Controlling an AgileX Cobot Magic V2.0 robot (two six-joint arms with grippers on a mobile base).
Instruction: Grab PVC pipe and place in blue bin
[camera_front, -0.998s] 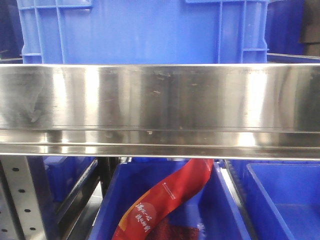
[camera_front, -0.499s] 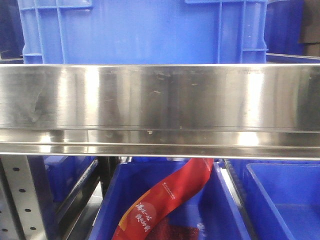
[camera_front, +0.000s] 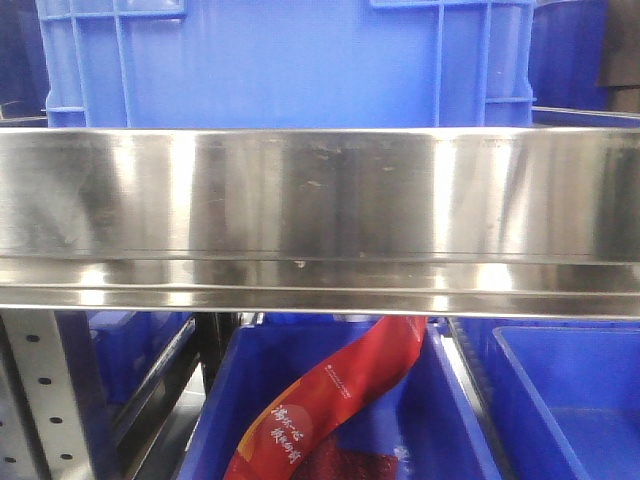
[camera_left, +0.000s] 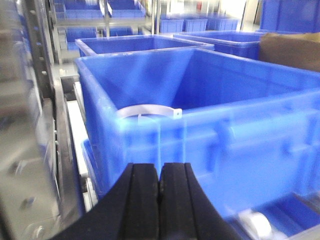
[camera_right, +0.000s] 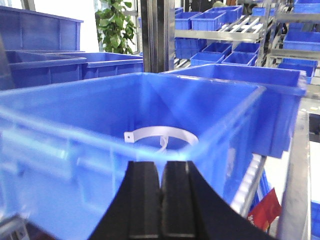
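Left wrist view shows us our left gripper (camera_left: 159, 187) pressed together and empty outside the big blue plastic bin (camera_left: 240, 140), like our right gripper (camera_right: 161, 192), since the white curved PVC pipe (camera_left: 147, 110) already lies inside.

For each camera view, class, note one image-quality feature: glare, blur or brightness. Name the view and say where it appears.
Exterior front-facing view: bright vertical glare bands streak the steel shelf rail. Left wrist view: motion blur smears the blue bin and the rack at left, while the shut left gripper stays sharp. Right wrist view: the bin's near wall is blurred, the white PVC pipe inside is clearer, and the window area top left is overexposed.
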